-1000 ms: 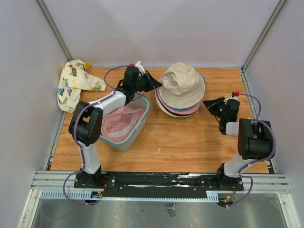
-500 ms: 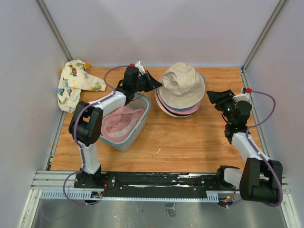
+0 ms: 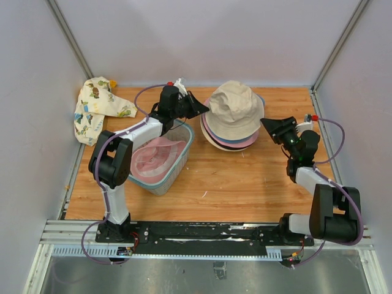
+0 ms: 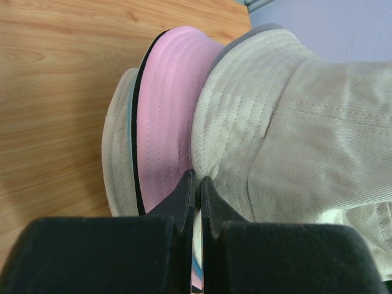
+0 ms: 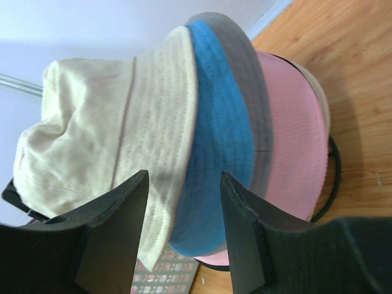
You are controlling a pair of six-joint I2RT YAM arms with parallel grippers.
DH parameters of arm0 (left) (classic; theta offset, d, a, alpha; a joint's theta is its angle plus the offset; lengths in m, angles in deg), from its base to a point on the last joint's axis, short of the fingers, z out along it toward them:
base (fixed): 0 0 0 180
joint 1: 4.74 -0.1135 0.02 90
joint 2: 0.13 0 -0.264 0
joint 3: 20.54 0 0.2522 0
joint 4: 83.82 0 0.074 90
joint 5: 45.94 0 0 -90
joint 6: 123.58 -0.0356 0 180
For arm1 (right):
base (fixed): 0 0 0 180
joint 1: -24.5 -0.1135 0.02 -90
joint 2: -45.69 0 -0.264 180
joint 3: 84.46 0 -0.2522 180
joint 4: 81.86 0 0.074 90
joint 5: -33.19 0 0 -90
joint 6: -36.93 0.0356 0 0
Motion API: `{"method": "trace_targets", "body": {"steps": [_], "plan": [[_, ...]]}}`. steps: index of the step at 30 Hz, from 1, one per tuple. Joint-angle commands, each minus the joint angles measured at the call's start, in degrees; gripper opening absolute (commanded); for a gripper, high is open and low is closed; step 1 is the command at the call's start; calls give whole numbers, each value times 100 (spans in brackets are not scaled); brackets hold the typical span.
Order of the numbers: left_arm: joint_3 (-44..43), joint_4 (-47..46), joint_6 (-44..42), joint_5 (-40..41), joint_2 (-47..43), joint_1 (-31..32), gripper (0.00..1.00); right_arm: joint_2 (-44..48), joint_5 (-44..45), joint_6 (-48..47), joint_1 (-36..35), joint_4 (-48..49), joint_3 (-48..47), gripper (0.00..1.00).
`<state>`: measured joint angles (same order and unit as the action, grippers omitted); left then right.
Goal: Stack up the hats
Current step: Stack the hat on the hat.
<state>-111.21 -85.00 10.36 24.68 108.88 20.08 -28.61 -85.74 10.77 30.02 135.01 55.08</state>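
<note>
Top external view: most hats are already in a pile [image 3: 233,119] at the back of the table [image 3: 245,180], beige one on top. One pink hat [image 3: 156,160] is left in the basket [image 3: 173,176]. Left gripper [image 3: 204,110] is pressed together against the pile's left brim. Right gripper [image 3: 269,126] has its jaws apart, just beside the right brim.

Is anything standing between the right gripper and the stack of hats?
Nothing visible does. The right gripper is open right beside the stack of hats, whose brims show unobstructed between its fingers. The left gripper is shut on the stack's opposite side.
</note>
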Motion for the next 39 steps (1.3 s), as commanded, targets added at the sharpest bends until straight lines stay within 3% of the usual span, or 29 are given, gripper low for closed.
{"method": "trace_targets", "body": {"steps": [1,6,12,15,25,29,39], "plan": [[55,55,-104,-34,-90,-47,2,-51,-190,369,-153,675,39,51],[86,23,-82,-45,-84,-47,2,-365,-235,586,-305,1001,-65,48],[47,36,-101,-37,-82,-39,2,-844,-328,982,-358,1884,25,12],[16,87,-121,-23,-73,-47,2,-811,-270,893,-334,1780,113,1],[-76,188,-130,15,21,-47,6,-988,-65,111,-183,925,208,0],[-116,254,-149,29,80,-47,1,-1320,23,-158,-183,754,135,0],[-335,450,-189,-2,287,-47,1,-1521,314,-716,-222,-103,-173,1]]}}
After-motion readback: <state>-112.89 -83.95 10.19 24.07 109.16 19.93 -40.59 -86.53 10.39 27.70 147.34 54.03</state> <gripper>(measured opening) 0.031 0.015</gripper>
